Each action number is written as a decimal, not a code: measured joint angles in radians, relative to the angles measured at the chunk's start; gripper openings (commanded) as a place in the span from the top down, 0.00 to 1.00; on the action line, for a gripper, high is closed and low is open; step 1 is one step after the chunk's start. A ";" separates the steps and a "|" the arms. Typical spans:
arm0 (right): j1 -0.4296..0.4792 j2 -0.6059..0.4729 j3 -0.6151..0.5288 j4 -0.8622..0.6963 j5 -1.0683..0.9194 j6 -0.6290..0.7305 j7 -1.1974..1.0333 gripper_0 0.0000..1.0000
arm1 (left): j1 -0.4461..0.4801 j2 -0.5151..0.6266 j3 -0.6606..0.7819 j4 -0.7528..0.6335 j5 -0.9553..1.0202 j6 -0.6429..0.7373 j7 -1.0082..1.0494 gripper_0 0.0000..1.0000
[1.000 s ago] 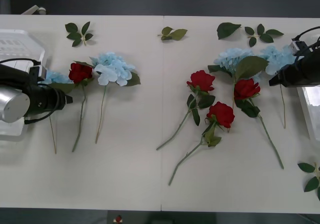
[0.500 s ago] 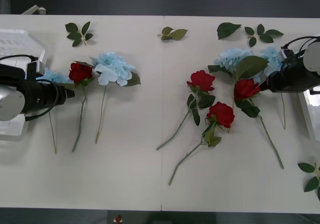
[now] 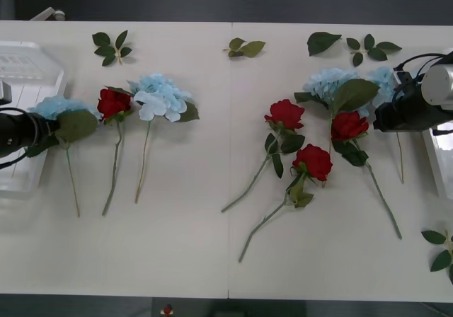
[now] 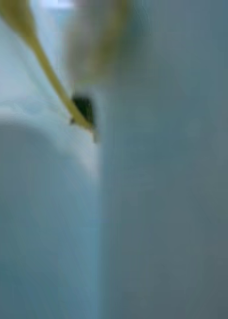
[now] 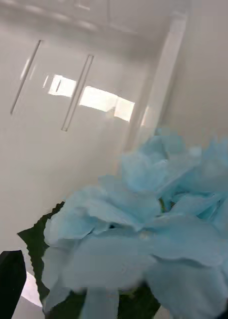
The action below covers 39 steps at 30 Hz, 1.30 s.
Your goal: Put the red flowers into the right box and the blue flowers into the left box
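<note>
Three red flowers [image 3: 284,113] [image 3: 349,126] [image 3: 313,161] lie right of centre, and another red flower [image 3: 113,102] lies at the left. A blue flower [image 3: 161,94] lies on each side of that left rose, and two more [image 3: 329,83] [image 3: 389,80] lie at the back right. My left gripper [image 3: 41,137] is open at the left blue flower [image 3: 55,107] [image 5: 158,219]. Its head sits between the fingers [image 5: 9,284], next to the left box [image 3: 25,69]. My right gripper [image 3: 377,119] is closing on a blue flower, close to the right box [image 3: 440,151].
Loose green leaf sprigs [image 3: 112,47] [image 3: 244,47] [image 3: 354,46] lie along the back of the white table, and another sprig [image 3: 440,250] lies at the front right. A thin yellowish stem [image 4: 44,70] passes close in the right wrist view. Flower stems reach into the table's front half.
My left arm has drawn back to the left, uncovering the left blue flower, whose head has shifted slightly left. My right arm came in from the right edge and has turned a little.
</note>
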 measured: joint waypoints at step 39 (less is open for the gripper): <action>-0.117 -0.194 -0.104 -0.123 -0.930 0.251 0.771 1.00 | 0.000 -0.159 0.000 -0.039 -0.116 0.072 -0.042 1.00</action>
